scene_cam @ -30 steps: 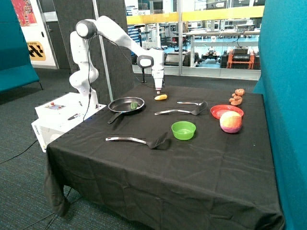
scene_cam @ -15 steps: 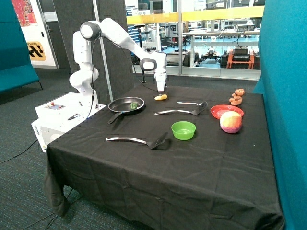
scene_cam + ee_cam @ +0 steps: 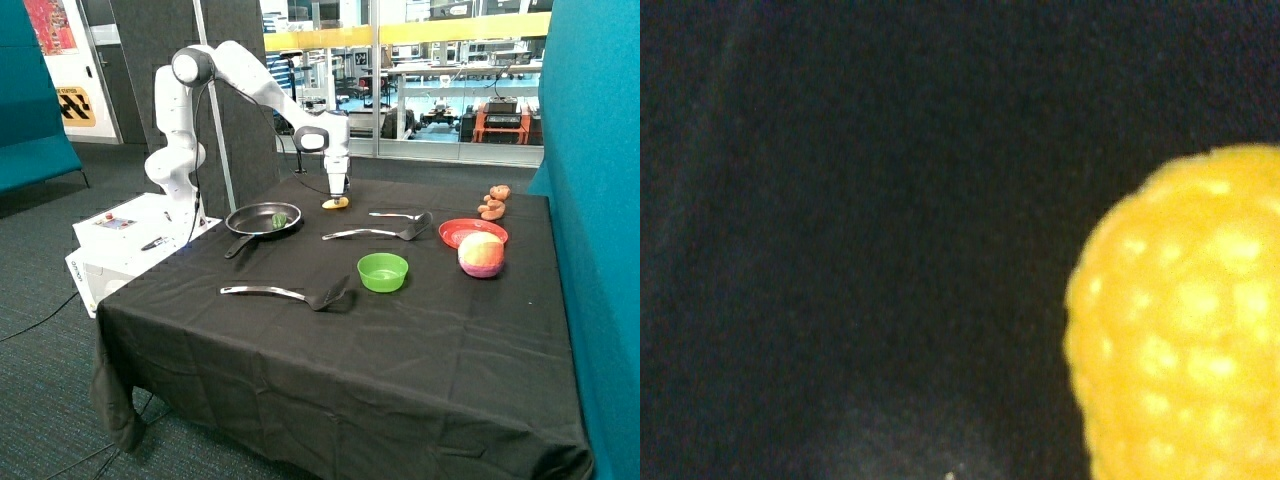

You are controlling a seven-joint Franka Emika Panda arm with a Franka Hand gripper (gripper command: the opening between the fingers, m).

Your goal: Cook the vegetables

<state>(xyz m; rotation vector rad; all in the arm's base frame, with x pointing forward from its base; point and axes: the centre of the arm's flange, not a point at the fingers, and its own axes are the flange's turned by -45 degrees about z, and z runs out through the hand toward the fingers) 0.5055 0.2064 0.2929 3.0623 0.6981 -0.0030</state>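
Kernel bumps on yellow vegetable [image 3: 1185, 320]

1. Soft, even light fills the room. The brightest area is the glass wall [image 3: 450, 90] behind the table.
2. The black tablecloth [image 3: 400, 370] shows no glare, and shadows on it are barely visible.
3. The metal handle of the near spatula [image 3: 262, 291] catches a pale gleam.
4. The gripper [image 3: 339, 190] hangs just over the yellow vegetable [image 3: 336, 203].
5. In the wrist view the cloth is very dim, while the yellow vegetable [image 3: 1180, 320] glows bright, with small pale highlights on its bumps.
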